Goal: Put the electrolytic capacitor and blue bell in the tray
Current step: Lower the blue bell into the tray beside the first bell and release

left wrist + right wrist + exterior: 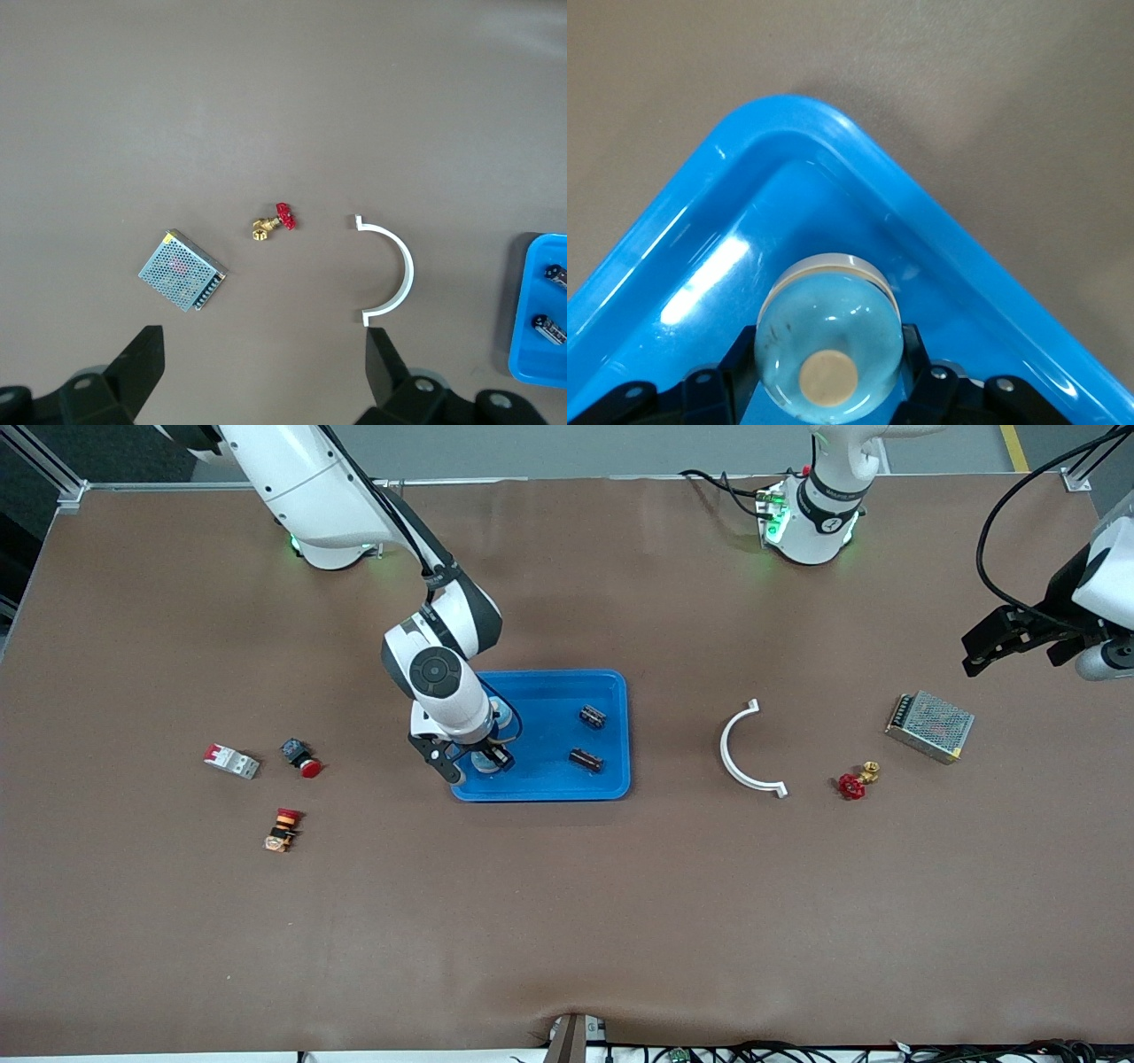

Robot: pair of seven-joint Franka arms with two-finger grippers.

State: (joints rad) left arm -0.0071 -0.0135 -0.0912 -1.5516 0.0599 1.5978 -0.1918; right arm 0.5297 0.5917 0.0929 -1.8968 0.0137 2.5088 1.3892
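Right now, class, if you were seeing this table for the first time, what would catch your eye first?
The bright blue tray at mid-table stands out most, with two dark capacitors lying in it. The right gripper is down in the tray's corner, shut on a pale blue bell. The left gripper waits open above the metal mesh box, near a white curved bracket.
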